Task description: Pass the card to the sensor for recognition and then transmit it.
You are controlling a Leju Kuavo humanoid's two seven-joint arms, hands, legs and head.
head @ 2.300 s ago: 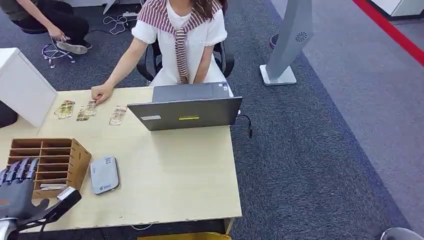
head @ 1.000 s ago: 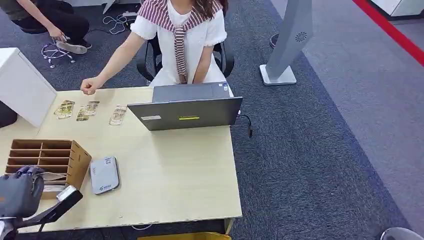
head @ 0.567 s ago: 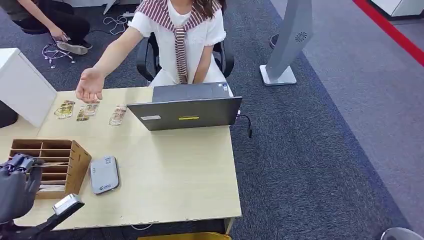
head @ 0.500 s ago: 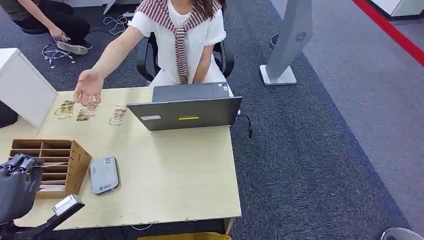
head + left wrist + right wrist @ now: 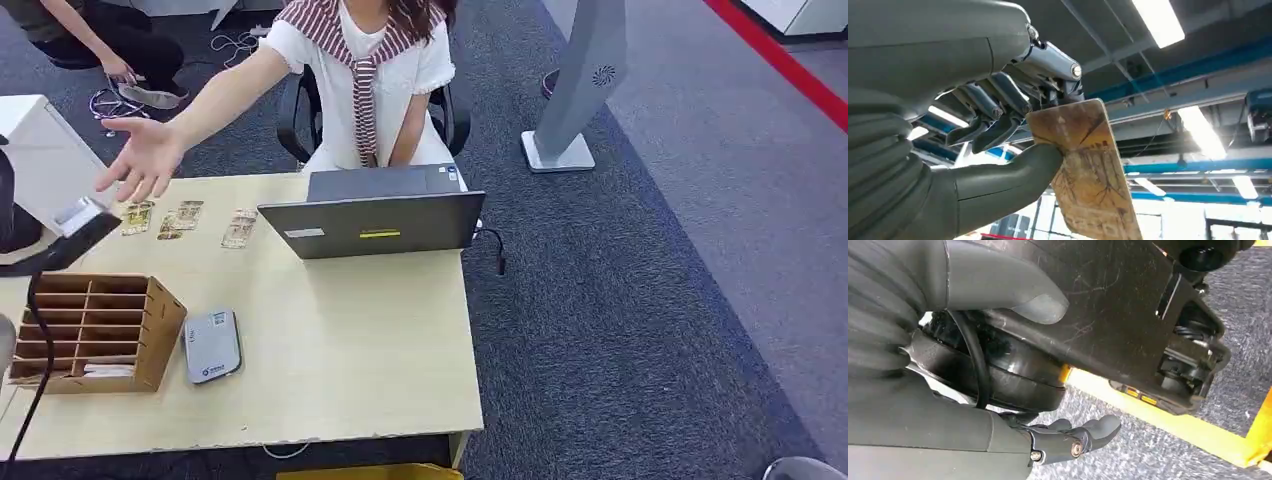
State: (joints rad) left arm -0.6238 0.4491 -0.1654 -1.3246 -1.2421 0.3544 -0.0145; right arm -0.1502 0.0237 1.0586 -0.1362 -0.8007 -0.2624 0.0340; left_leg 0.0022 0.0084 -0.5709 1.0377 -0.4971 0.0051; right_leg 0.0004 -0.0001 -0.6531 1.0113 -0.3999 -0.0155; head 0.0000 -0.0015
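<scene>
Left wrist view: robot hand (image 5: 998, 115) pinches card (image 5: 1088, 170).

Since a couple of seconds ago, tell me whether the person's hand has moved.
Yes. The person's hand has lifted off the cards and reached out past the table edge, open.

The card (image 5: 1087, 175) is tan and worn — pinched between my left hand's (image 5: 998, 120) thumb and fingers. The grey sensor (image 5: 211, 345) lies flat on the table — beside the wooden organizer.
</scene>
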